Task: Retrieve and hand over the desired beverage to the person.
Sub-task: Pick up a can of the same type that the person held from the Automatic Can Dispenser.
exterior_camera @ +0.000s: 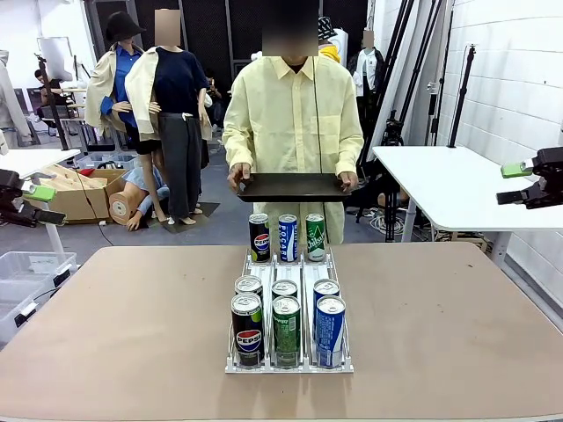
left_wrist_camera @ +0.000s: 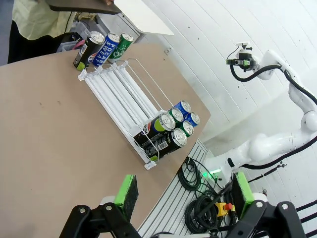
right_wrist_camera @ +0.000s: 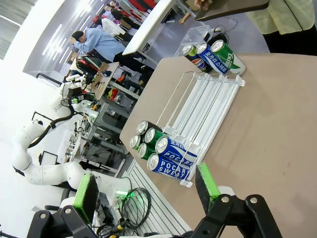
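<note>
In one rack, centre frame, you have three Pepsi cans, three green cans and three Pocari Sweat cans. Upper centre: one person, one tray.

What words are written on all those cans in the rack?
"PEPSI": on the near black can.
"POCARI SWEAT": on the near blue can, seen sideways in the right wrist view.
"POCARI SWEAT": on the far blue can, running along its side.
Near green can and far green can: there is writing, but it is too blurred to read.
</note>
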Robot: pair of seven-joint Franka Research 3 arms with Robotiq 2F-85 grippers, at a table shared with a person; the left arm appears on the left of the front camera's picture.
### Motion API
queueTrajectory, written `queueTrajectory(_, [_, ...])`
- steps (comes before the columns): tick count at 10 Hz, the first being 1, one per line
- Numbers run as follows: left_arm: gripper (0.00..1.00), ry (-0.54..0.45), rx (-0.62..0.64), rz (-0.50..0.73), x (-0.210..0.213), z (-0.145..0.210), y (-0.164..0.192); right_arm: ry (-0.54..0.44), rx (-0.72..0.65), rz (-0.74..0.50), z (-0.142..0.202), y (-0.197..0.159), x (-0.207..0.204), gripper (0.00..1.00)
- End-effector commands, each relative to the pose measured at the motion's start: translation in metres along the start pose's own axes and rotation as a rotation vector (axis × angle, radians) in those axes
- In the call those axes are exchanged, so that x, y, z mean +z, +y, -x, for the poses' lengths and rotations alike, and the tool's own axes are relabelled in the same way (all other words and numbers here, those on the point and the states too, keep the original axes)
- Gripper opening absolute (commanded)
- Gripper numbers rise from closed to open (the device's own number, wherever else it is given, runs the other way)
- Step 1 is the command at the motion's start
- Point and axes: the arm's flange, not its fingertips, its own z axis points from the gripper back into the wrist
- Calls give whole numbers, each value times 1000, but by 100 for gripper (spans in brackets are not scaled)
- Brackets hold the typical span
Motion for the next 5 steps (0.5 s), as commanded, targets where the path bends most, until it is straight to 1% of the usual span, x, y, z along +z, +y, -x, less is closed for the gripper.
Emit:
queueTrajectory(1, [100,-3,-4,6,2,2,-2,1,7,-2,2,0,-1,100])
queueTrajectory(5, [100,-3,-4,6,2,2,-2,1,7,-2,2,0,-1,100])
